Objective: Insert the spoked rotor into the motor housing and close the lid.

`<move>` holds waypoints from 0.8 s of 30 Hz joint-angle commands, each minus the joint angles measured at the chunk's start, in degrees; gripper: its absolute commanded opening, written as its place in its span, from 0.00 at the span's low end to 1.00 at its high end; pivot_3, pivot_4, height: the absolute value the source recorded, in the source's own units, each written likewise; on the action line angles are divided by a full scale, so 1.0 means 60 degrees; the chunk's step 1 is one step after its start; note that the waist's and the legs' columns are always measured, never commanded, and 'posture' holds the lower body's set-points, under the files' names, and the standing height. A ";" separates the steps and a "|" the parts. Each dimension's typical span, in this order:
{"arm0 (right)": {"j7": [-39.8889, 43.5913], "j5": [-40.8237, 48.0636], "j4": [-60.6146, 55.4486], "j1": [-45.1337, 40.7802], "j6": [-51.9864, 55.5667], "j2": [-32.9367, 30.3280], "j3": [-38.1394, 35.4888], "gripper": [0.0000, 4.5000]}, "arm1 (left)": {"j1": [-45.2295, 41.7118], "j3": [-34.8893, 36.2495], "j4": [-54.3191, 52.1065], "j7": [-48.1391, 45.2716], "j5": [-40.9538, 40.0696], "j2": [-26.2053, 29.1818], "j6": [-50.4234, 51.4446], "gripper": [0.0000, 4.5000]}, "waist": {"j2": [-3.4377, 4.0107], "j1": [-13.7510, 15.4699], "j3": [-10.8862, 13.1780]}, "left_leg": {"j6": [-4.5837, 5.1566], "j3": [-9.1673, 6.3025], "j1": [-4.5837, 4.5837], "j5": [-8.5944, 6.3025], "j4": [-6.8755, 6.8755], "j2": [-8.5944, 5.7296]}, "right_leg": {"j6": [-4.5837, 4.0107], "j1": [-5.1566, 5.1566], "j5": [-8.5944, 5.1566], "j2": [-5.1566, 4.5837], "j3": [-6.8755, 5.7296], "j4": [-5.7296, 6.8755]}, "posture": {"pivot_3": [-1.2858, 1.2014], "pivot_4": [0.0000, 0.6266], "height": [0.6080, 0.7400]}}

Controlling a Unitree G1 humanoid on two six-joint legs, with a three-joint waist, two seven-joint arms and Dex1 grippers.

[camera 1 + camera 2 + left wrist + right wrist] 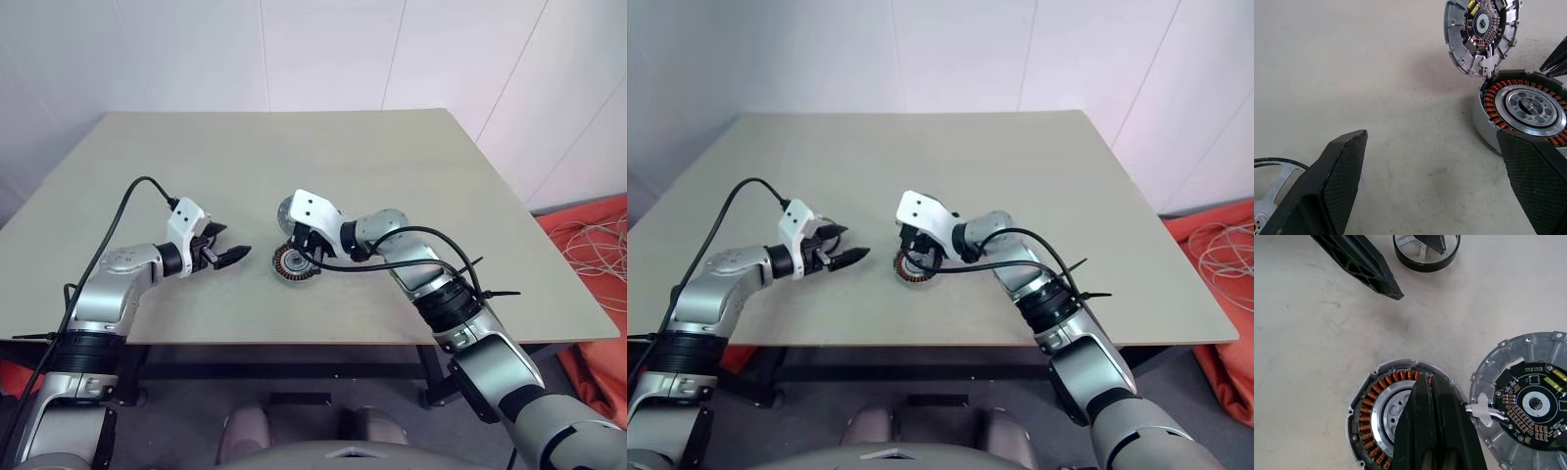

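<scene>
Nearest on the left, the left gripper [230, 257] hangs wide open and empty beside the spoked rotor [1425, 252]. Rightward, the right gripper [1426, 382], shut and empty, hovers over the motor housing [1520, 112]; it could knock the tethered lid [1530, 411].

Left tool [231, 256] hangs with fingers spread wide; right tool [1431, 382], fingers pressed together, angles downward.
</scene>
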 commanded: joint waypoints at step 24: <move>-0.0660 0.1131 0.0698 0.0296 -0.0353 0.0329 -0.1181 0.00 | -0.0191 0.0322 -0.0307 0.0347 -0.0186 0.0027 0.0315 1.00 | 0.0000 0.0000 0.0000 | -0.0008 0.0000 0.0065 0.0005 0.0000 0.0000 | 0.0051 0.0060 -0.0030 0.0000 0.0002 -0.0001 | 0.52 0.00 1.00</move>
